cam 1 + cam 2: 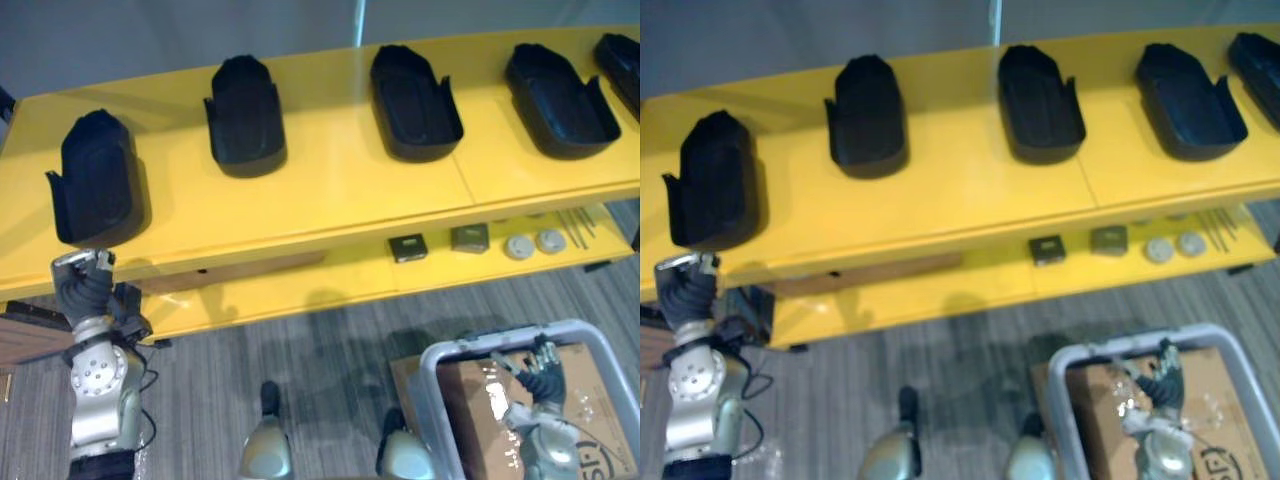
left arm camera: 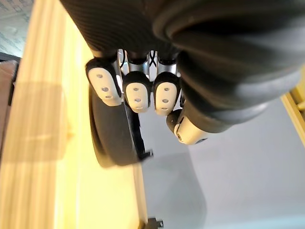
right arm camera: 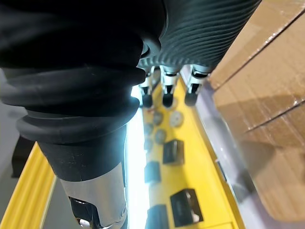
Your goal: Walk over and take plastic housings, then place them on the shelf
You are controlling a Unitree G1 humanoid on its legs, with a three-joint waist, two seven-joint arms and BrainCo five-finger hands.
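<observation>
Several black plastic housings stand in a row on the yellow shelf's top board [image 1: 340, 190]. The leftmost housing [image 1: 95, 180] sits near the board's front edge, with others [image 1: 245, 115] [image 1: 412, 100] [image 1: 558, 100] to its right. My left hand [image 1: 85, 285] is just in front of and below the leftmost housing [image 2: 112, 138], apart from it, with its fingers [image 2: 138, 90] curled and holding nothing. At the lower right my right hand [image 1: 540, 372] hangs over a cardboard box [image 1: 590, 390]; its fingers [image 3: 164, 93] are straight and empty.
The cardboard box lies in a grey bin [image 1: 430, 385] on the floor at the lower right. The shelf's lower board [image 1: 300, 290] carries small square parts [image 1: 407, 247] and round discs [image 1: 518, 246]. A brown wooden board [image 1: 30, 335] juts in at the left.
</observation>
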